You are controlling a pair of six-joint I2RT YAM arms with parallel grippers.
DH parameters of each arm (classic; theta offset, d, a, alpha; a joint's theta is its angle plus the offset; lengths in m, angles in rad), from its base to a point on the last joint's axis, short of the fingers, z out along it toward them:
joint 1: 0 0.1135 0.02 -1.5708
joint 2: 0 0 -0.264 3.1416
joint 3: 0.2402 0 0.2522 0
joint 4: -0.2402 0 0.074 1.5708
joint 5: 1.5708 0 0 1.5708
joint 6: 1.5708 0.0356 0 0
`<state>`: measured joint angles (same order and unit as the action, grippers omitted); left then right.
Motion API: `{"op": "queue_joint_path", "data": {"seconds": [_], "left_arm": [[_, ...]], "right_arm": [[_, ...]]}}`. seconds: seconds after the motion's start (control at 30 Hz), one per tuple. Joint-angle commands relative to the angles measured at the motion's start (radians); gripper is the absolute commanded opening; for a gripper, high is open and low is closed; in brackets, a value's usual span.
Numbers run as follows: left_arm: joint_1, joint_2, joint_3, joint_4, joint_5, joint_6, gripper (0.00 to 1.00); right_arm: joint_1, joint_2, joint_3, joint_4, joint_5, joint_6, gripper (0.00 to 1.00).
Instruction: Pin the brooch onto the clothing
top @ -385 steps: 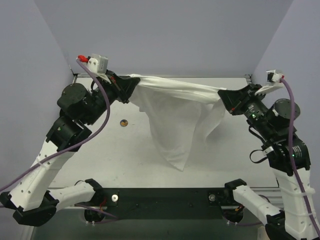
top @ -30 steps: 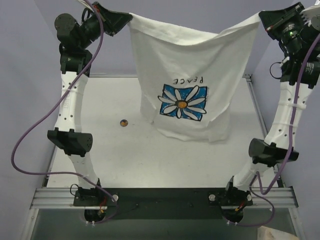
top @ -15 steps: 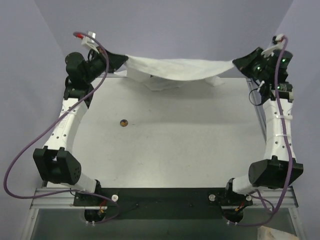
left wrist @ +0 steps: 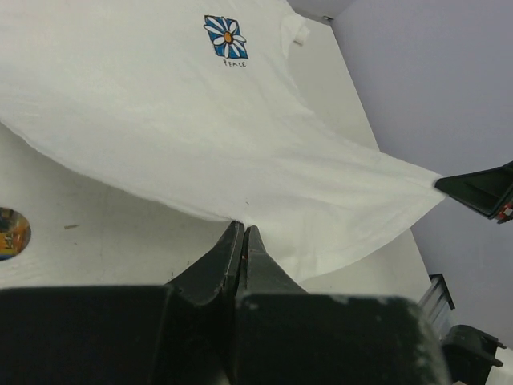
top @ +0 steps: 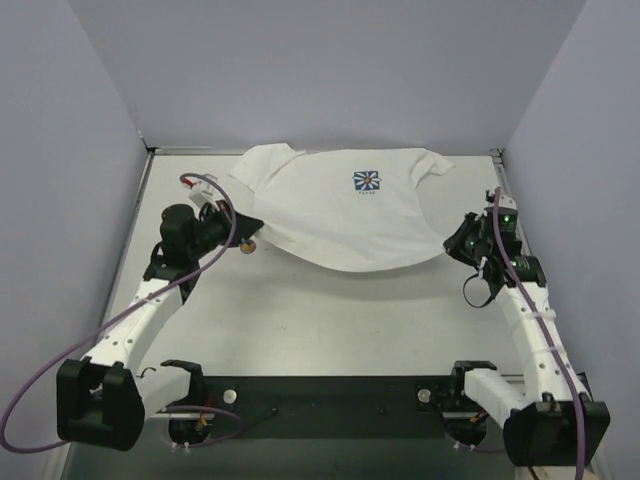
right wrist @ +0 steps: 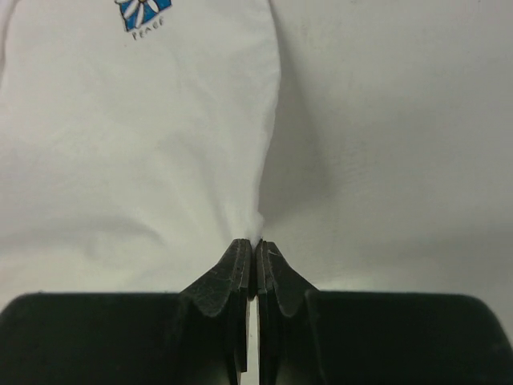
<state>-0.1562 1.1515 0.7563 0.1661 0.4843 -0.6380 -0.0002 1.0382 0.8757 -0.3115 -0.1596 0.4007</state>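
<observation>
The white T-shirt [top: 340, 215] is spread out with its near part held up off the table, collar end at the back, its blue-and-white flower print [top: 366, 180] facing up. My left gripper [top: 250, 228] is shut on the shirt's near left hem corner, seen in the left wrist view [left wrist: 242, 228]. My right gripper [top: 452, 245] is shut on the near right hem corner, seen in the right wrist view [right wrist: 255, 243]. The hem between them sags in a curve well above the table. The brooch [top: 247, 246], a tiny brownish disc, lies on the table below my left gripper, beside the hem; it also shows in the left wrist view [left wrist: 10, 234].
The table [top: 330, 320] is walled by purple panels at the left, back and right. A dark mounting rail [top: 330, 395] with both arm bases runs along the near edge. My right gripper's tip shows in the left wrist view [left wrist: 481, 192].
Both arms have come down and back toward the near side. The shirt, held hanging high and then stretched at the back, is now being laid on the table with the print up, its near part still held in the air.
</observation>
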Motion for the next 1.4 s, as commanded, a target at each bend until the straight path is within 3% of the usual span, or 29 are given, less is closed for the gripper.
{"op": "queue_joint_path", "data": {"seconds": [0.0, 0.23, 0.4, 0.7, 1.37], "left_arm": [[-0.084, -0.153, -0.080, -0.028, -0.084, 0.061, 0.00], [-0.148, -0.347, -0.184, -0.233, -0.157, 0.066, 0.00], [-0.148, -0.406, -0.193, -0.403, -0.191, 0.067, 0.00], [-0.149, -0.530, -0.235, -0.471, -0.194, -0.015, 0.00], [-0.161, -0.340, 0.662, -0.266, -0.211, 0.227, 0.00]], "right_arm": [[-0.006, -0.211, -0.036, -0.040, 0.069, 0.036, 0.00], [-0.006, -0.455, -0.115, -0.170, 0.091, 0.125, 0.00], [-0.006, -0.491, -0.182, -0.265, 0.075, 0.150, 0.00], [-0.006, -0.534, -0.187, -0.301, 0.057, 0.173, 0.00], [-0.006, -0.569, 0.388, 0.343, -0.207, 0.194, 0.00]]}}
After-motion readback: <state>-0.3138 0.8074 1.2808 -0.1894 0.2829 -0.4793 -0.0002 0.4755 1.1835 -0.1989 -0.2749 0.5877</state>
